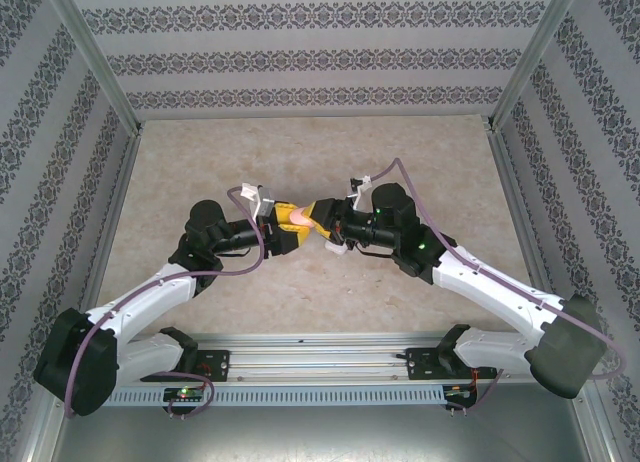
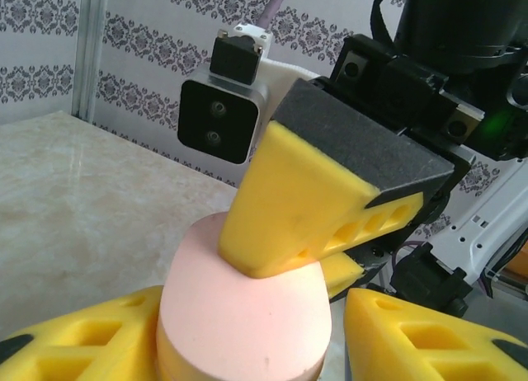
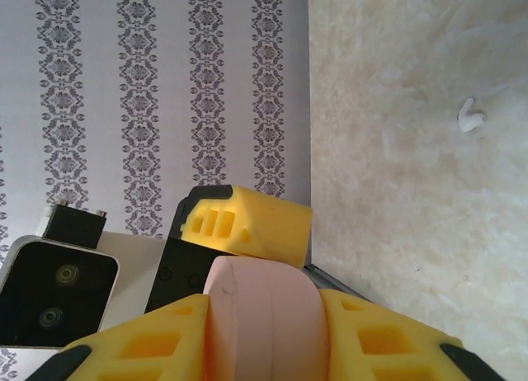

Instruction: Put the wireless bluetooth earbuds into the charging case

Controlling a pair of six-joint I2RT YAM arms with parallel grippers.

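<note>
Currently, pink case (image 2: 239, 311): we see it raised over the tabletop (image 3: 396, 199), between both tools.
Right tool (image 3: 264, 348): clamped on the pink case, one finger on its top face and one beneath.
Left tool (image 2: 247, 348): we see its fingers spread on either side of the case, with a slim gap at one.
White earbud (image 3: 470, 115): lying alone on the tabletop, well apart from the case.
</note>
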